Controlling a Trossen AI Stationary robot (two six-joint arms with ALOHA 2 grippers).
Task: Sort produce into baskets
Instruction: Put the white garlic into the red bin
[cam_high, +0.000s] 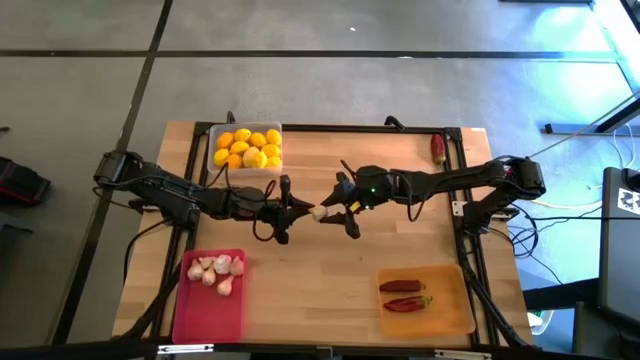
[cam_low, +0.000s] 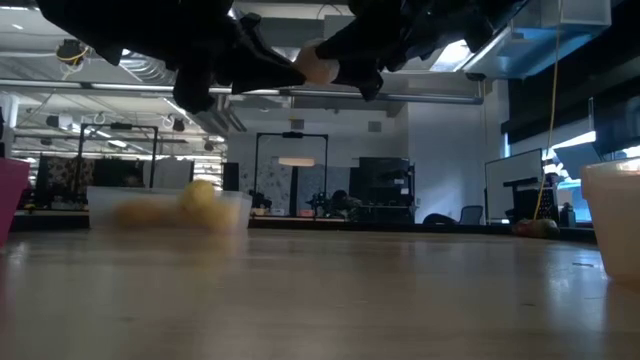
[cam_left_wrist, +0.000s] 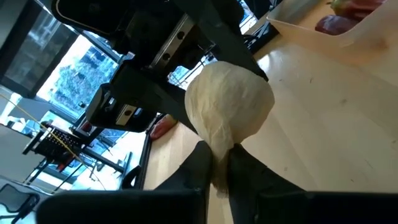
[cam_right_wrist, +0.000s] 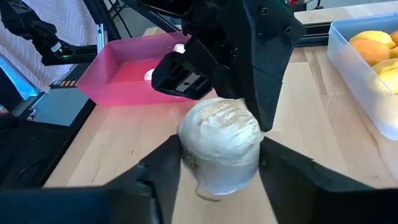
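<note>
Meeting above the middle of the table (cam_high: 320, 290), the two arms share one garlic bulb (cam_high: 319, 213). The left gripper (cam_high: 296, 210) is clenched on the bulb's narrow stem end, while the right gripper (cam_high: 335, 212) has its fingers (cam_right_wrist: 165, 165) spread to either side of the bulb's body, just beside it. The clear basket (cam_high: 213, 135) of yellow and orange fruits (cam_high: 250, 148) sits at the far left, the pink basket (cam_high: 205, 315) with garlic at the near left, the orange basket (cam_high: 450, 315) with two chilies (cam_high: 405, 295) at the near right.
</note>
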